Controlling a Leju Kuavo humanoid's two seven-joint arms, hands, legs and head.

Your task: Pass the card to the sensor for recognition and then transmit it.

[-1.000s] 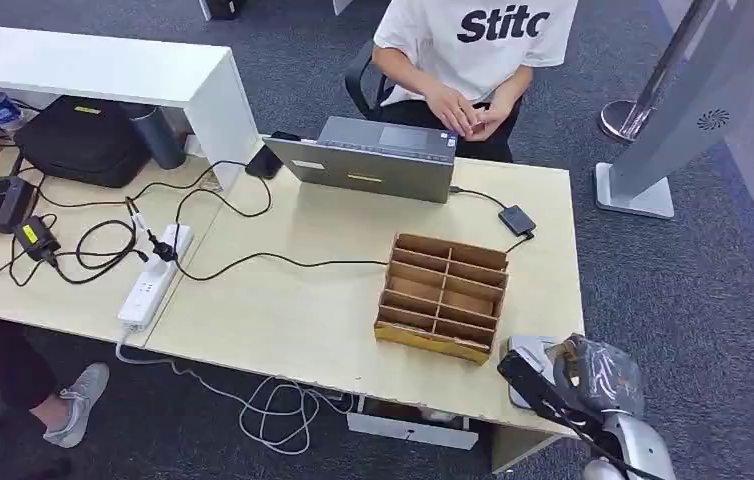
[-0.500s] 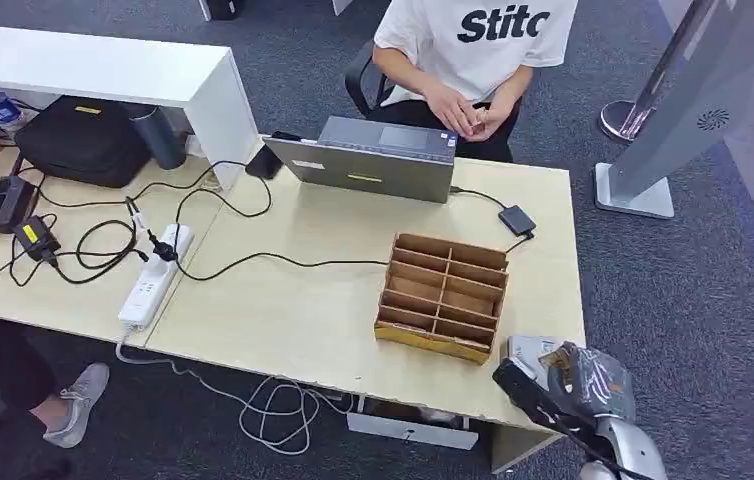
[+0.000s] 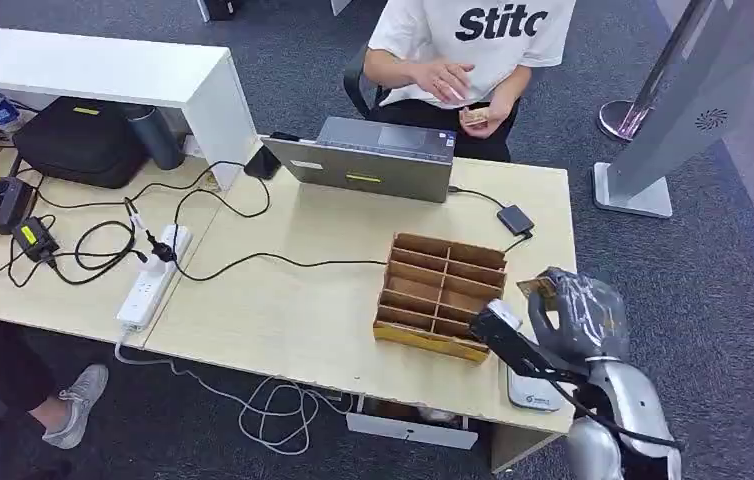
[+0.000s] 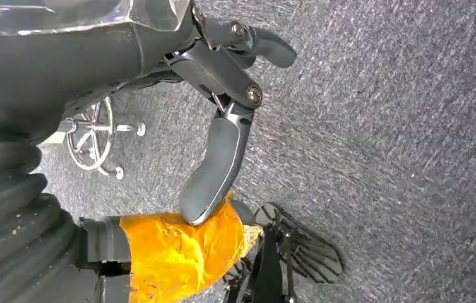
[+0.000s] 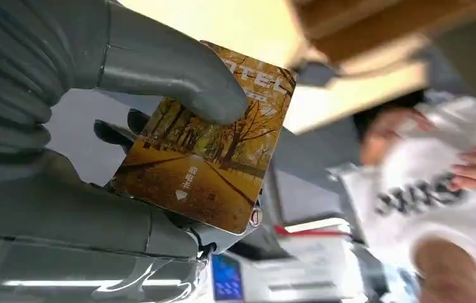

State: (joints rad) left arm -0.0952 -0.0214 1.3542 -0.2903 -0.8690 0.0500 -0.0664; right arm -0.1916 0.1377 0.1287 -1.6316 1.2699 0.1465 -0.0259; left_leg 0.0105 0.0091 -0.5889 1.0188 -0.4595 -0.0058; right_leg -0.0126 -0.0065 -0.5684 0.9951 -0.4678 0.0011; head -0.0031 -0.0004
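Observation:
My right hand (image 3: 573, 318) hovers above the table's near right corner, beside the wooden organizer (image 3: 443, 295). It pinches a card (image 5: 204, 139) printed with golden autumn trees between thumb and fingers; the card's edge (image 3: 536, 289) sticks out on the far side of the hand. The white sensor pad (image 3: 533, 390) lies on the table just nearer than the hand, partly behind the wrist. A person (image 3: 473, 50) sits across the table with another small card (image 3: 473, 117) in their hands. My left hand (image 4: 216, 82) hangs over the carpet, fingers loose and holding nothing.
A grey laptop (image 3: 373, 160) stands at the table's far edge, wired to a small black box (image 3: 516, 218). A power strip (image 3: 153, 275) and cables lie to the left. A grey kiosk stand (image 3: 673, 110) rises on the carpet at right.
My right hand has lifted off the sensor pad and moved toward the far side with the card, uncovering the pad. The person's hands have parted and now hold a small card.

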